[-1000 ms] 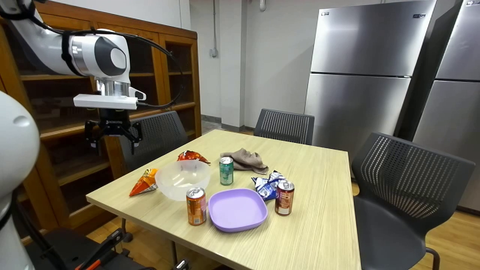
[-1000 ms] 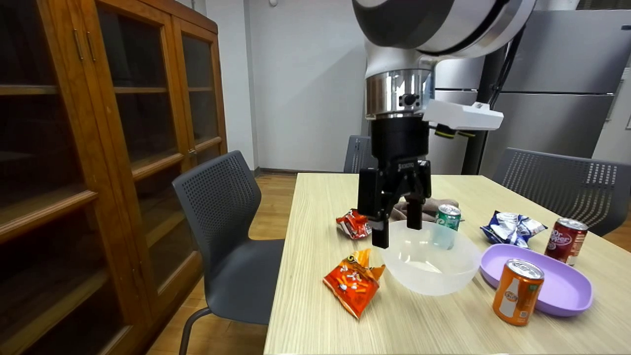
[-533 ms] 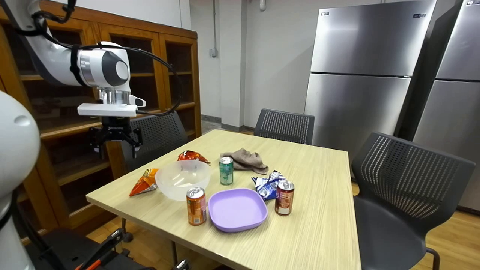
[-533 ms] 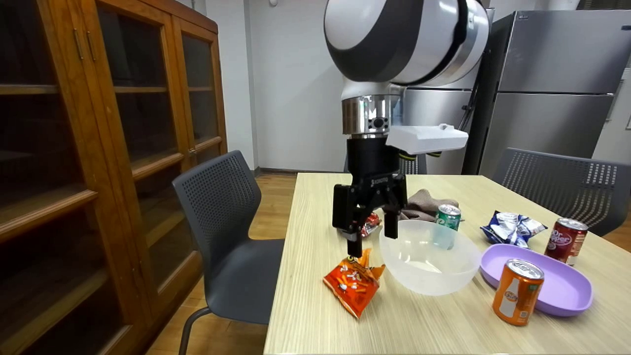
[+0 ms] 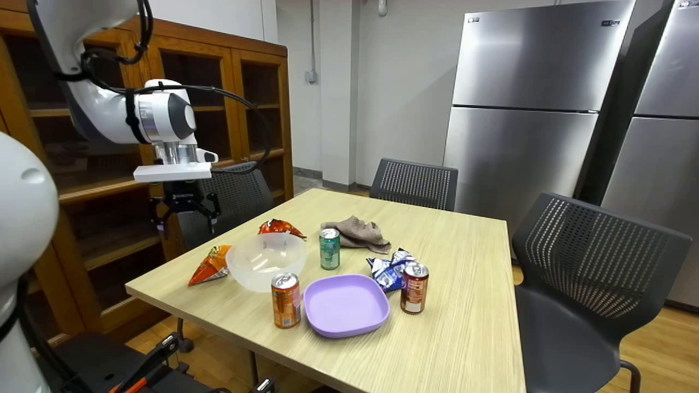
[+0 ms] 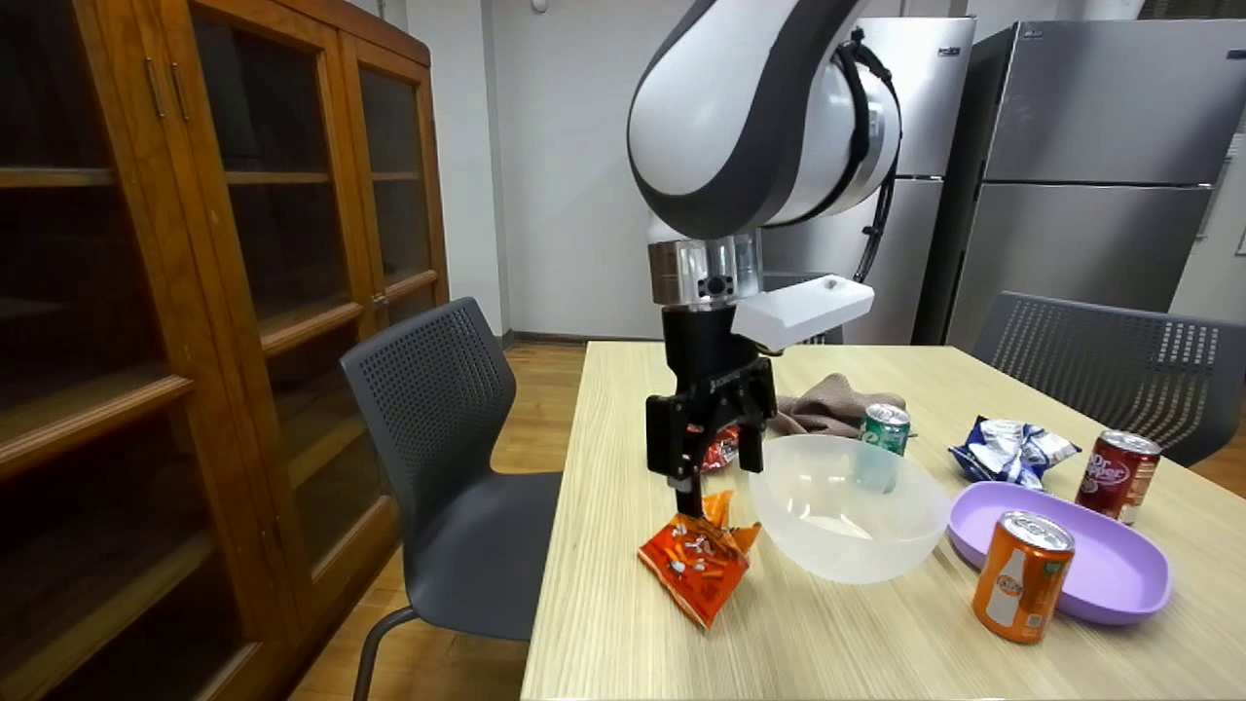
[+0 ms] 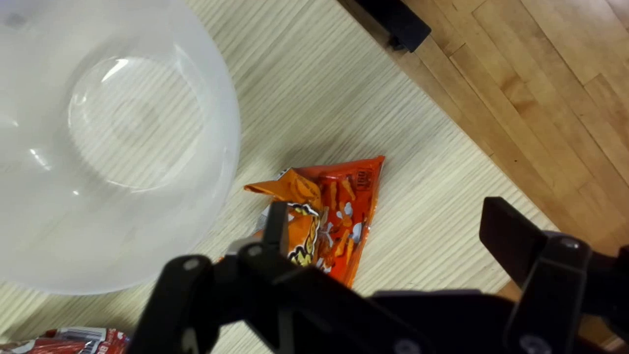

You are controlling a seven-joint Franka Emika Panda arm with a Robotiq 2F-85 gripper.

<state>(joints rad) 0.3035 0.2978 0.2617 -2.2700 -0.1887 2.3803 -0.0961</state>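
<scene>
Claw (image 7: 386,219) lower now, jaws spread wide, holding nothing; crumpled orange-red Cheetos bag (image 7: 339,216) between bowl (image 7: 216,157) and desk (image 7: 432,191) corner.

In an exterior view the gripper (image 5: 186,225) points down at left of the frame, jaws apart — up and left of an orange snack bag (image 5: 210,267). Right of the bag sits a translucent bowl (image 5: 247,273); at lower centre an orange can (image 5: 286,303) stands beside a purple plate (image 5: 347,303). Mid-frame is a green can (image 5: 330,251) — and, upper right, a steel refrigerator (image 5: 532,71).

Grey chair (image 6: 443,428) near a wooden cabinet (image 6: 216,331)
</scene>
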